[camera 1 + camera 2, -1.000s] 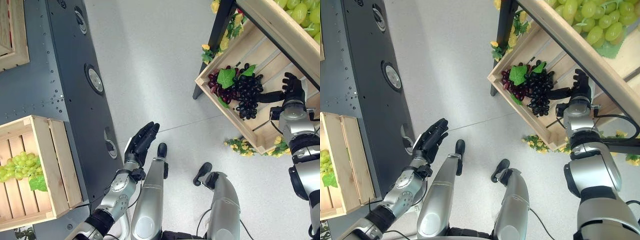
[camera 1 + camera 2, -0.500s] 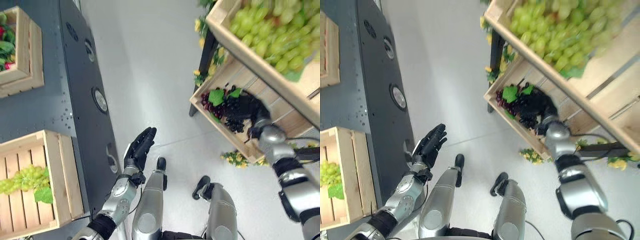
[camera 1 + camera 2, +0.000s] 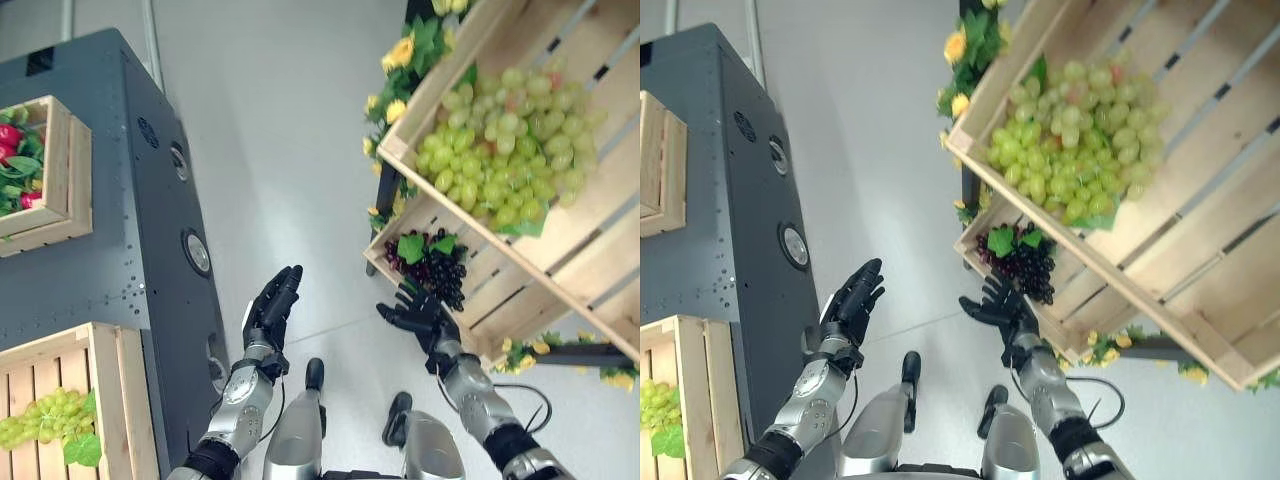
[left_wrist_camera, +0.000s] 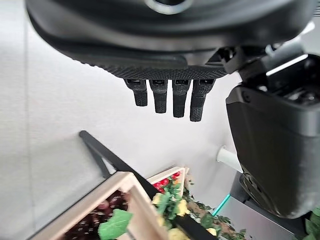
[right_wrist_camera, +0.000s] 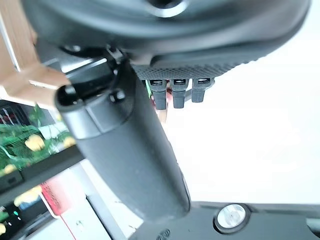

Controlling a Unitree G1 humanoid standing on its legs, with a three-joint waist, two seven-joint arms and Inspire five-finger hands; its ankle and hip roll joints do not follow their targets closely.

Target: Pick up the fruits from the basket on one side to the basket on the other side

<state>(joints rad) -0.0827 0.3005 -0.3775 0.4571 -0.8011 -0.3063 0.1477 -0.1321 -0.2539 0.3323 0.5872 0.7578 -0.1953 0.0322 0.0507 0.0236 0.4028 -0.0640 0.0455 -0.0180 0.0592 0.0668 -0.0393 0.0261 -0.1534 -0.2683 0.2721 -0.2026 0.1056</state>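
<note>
1. Grey floor [image 3: 290,150] lay between a dark grey metal cabinet [image 3: 120,230] and a slanted wooden crate rack [image 3: 560,230].
2. Dark purple grape bunch [image 3: 440,272] lay in the lower slatted wooden crate [image 3: 480,300], long axis running down the crate's slope, green leaves at its upper end.
3. Right hand [image 3: 420,312] was spread open, empty, just beside the bunch.
4. Left hand [image 3: 272,305] was open, fingers straight, empty, over the floor.
5. Green grape bunch [image 3: 50,420] lay in the light wooden crate [image 3: 105,400] on the left.

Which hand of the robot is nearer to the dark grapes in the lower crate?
The right hand. It hangs open just below the dark grapes, at the lower crate edge, holding nothing. The left hand is open farther away, over the floor beside the grey cabinet.
</note>
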